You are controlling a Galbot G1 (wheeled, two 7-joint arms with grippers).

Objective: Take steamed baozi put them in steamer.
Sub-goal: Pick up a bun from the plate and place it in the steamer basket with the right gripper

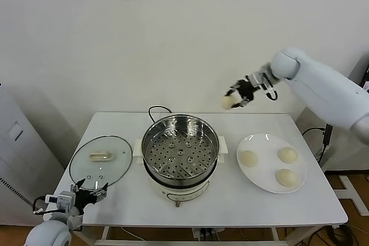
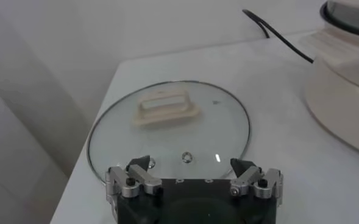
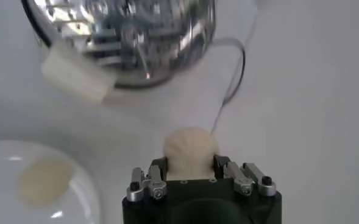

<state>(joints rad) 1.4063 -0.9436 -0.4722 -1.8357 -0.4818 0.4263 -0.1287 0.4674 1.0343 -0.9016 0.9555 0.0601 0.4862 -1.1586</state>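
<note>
My right gripper (image 1: 238,97) is shut on one cream-white baozi (image 1: 228,102) and holds it high in the air, behind and to the right of the steamer (image 1: 180,148). In the right wrist view the baozi (image 3: 190,150) sits between the fingers, with the steamer (image 3: 124,36) farther off below. The steamer's perforated tray holds nothing. Three baozi (image 1: 248,158) (image 1: 287,155) (image 1: 285,177) lie on the white plate (image 1: 262,142) to the steamer's right. My left gripper (image 1: 89,193) is open and empty, parked at the table's front left corner by the glass lid.
The glass lid (image 1: 101,159) with its white handle lies flat left of the steamer; it also shows in the left wrist view (image 2: 169,129). The black cord (image 1: 157,109) loops behind the steamer. A grey cabinet (image 1: 17,159) stands left of the table.
</note>
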